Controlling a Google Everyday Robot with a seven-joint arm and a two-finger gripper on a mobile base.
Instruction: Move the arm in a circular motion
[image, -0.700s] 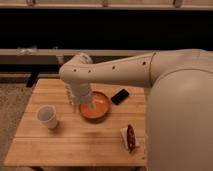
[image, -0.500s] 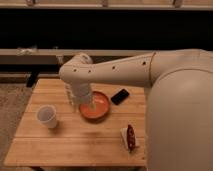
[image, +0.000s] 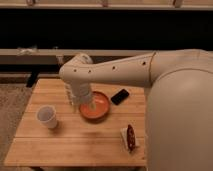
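Note:
The cream-beige arm (image: 150, 75) reaches in from the right and bends at an elbow over the wooden table (image: 70, 140). Its lower segment drops down to the gripper (image: 86, 106), which hangs just over the left side of an orange bowl (image: 97, 107).
A white paper cup (image: 47, 117) stands at the table's left. A black phone (image: 119, 96) lies right of the bowl. A snack packet (image: 130, 137) lies near the front right edge. A dark bench or rail (image: 40, 52) runs behind the table.

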